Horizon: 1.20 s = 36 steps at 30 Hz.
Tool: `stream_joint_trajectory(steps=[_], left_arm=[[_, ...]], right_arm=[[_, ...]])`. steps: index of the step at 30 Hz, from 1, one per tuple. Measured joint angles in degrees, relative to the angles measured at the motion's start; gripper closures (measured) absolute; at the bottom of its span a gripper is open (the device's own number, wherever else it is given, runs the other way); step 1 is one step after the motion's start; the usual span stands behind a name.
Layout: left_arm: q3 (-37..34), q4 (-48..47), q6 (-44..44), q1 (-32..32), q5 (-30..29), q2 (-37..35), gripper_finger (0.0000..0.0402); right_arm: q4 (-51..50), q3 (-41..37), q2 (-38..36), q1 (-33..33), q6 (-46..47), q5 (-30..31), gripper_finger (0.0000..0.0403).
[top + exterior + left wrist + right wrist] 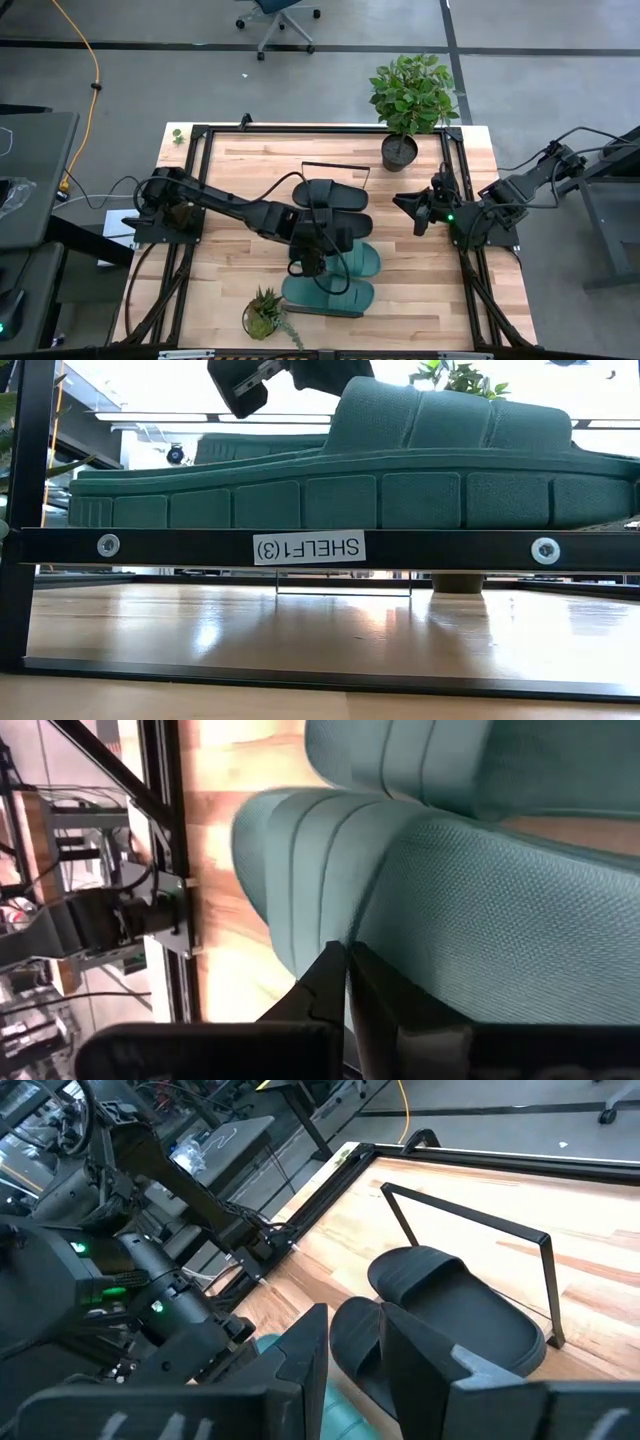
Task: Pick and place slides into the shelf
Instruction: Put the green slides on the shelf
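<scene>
Two black slides lie side by side on the shelf, near its far rail. One teal slide rests sole-down at the near end, above the labelled rail. A second teal slide lies between it and the black pair. My left gripper is at the middle of that slide's far side, shut. My right gripper hovers open over the table's right side, pointing at the black slides. My left gripper is at the second teal slide, by the edge of the ribbed strap. Whether the slide is lifted or rests on the shelf cannot be told.
A tall potted plant stands at the table's far right. A small succulent stands at the near edge beside the shelf's near end. A black metal frame borders the tabletop. Bare wood lies left and right of the shelf.
</scene>
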Motion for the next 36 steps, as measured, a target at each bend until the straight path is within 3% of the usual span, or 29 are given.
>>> stream_joint_trajectory(steps=[13, 36], left_arm=[[-0.2, -5.1, -1.8, 0.2, 0.6, 3.0, 0.0402], [0.0, -3.3, -2.3, 0.2, -0.5, 3.7, 0.0396]], right_arm=[[-0.3, 0.0, 0.0, 0.0, 0.1, 0.0, 0.0319], [-0.8, 0.0, 0.0, 0.0, 1.2, 0.7, 0.0319]])
